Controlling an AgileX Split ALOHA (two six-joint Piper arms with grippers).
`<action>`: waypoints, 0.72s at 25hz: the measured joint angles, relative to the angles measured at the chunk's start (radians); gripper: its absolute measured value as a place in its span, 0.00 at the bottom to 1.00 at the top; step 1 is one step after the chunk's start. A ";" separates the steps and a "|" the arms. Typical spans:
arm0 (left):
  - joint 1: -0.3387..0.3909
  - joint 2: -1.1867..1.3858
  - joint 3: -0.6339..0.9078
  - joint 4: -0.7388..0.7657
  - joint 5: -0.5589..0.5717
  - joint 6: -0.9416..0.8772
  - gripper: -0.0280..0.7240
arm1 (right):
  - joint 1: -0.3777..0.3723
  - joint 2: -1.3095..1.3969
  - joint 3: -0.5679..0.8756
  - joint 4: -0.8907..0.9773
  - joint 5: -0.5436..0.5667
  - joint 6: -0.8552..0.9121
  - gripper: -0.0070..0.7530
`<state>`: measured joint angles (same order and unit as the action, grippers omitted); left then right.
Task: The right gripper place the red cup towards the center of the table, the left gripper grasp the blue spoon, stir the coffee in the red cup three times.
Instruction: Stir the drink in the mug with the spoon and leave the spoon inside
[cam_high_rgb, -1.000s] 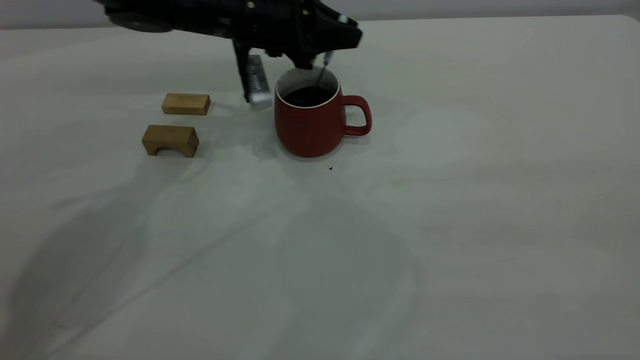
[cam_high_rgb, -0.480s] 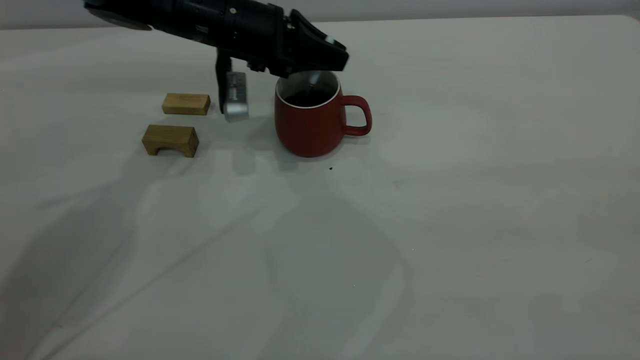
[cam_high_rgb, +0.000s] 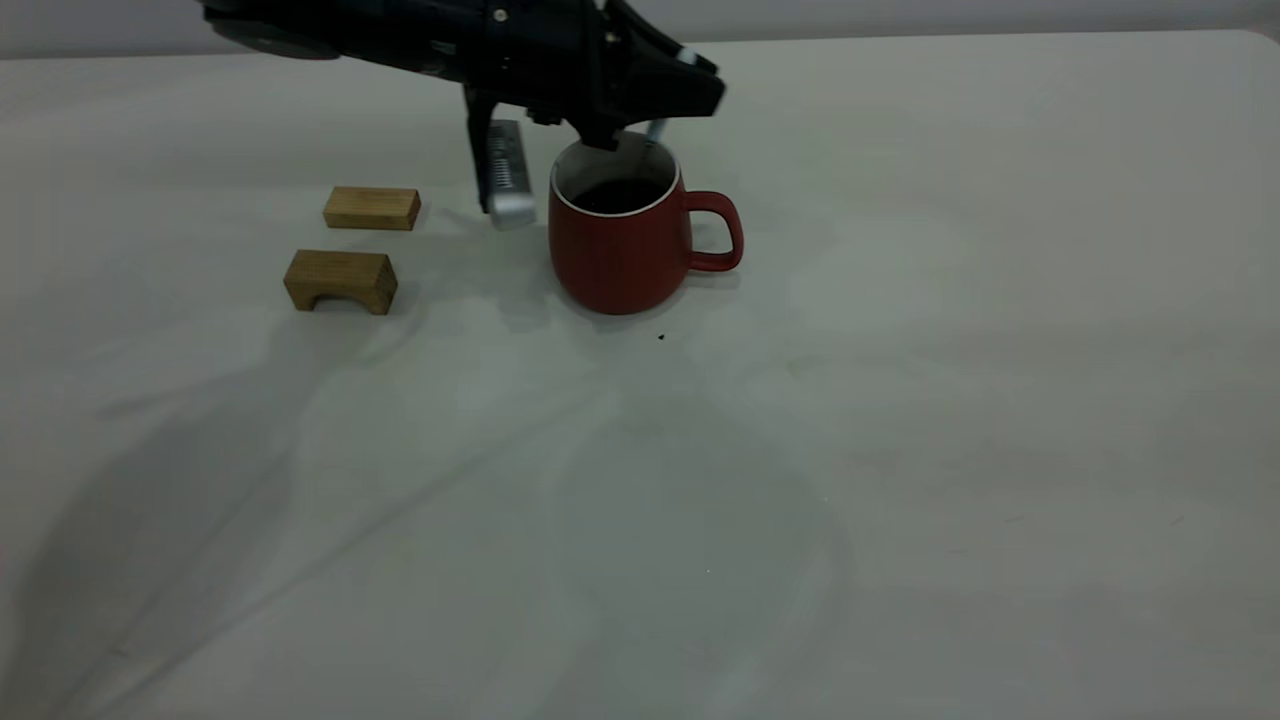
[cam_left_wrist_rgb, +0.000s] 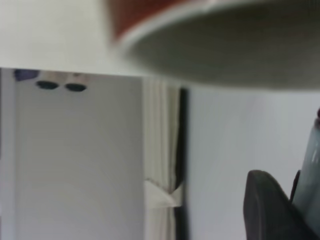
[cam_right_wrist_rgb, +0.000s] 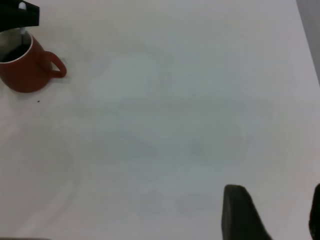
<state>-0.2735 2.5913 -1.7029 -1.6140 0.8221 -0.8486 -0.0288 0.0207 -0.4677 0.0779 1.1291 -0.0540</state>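
The red cup (cam_high_rgb: 620, 250) stands on the table (cam_high_rgb: 900, 400) left of centre, handle to the right, with dark coffee (cam_high_rgb: 615, 193) inside. My left gripper (cam_high_rgb: 680, 95) hovers just over the cup's rim, shut on the blue spoon (cam_high_rgb: 655, 128), whose pale handle pokes out below the jaws; its bowl is hidden. In the left wrist view a dark finger (cam_left_wrist_rgb: 267, 210) lies against the pale spoon handle (cam_left_wrist_rgb: 311, 165), the cup's rim (cam_left_wrist_rgb: 210, 12) close by. My right gripper (cam_right_wrist_rgb: 277, 215) stands open over bare table, far from the cup (cam_right_wrist_rgb: 22, 75).
Two small wooden blocks lie left of the cup: a flat one (cam_high_rgb: 372, 208) and an arch-shaped one (cam_high_rgb: 341, 281). The left arm's grey-white module (cam_high_rgb: 508, 175) hangs close to the cup's left side. A tiny dark speck (cam_high_rgb: 661, 337) lies before the cup.
The left gripper swung left and lower over the cup half a second ago, then back right and slightly up, carrying the spoon. The cup has stayed in place.
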 joint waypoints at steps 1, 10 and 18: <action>-0.004 0.000 0.000 0.003 0.016 0.001 0.23 | 0.000 0.000 0.000 0.000 0.000 0.000 0.50; 0.031 0.000 0.000 0.172 0.100 -0.148 0.23 | 0.000 0.000 0.000 0.000 0.000 0.000 0.50; 0.066 -0.007 -0.004 0.106 0.010 -0.070 0.23 | 0.000 0.000 0.000 0.000 0.000 0.000 0.50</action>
<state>-0.2074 2.5846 -1.7072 -1.5078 0.8325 -0.9181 -0.0288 0.0207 -0.4677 0.0779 1.1291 -0.0540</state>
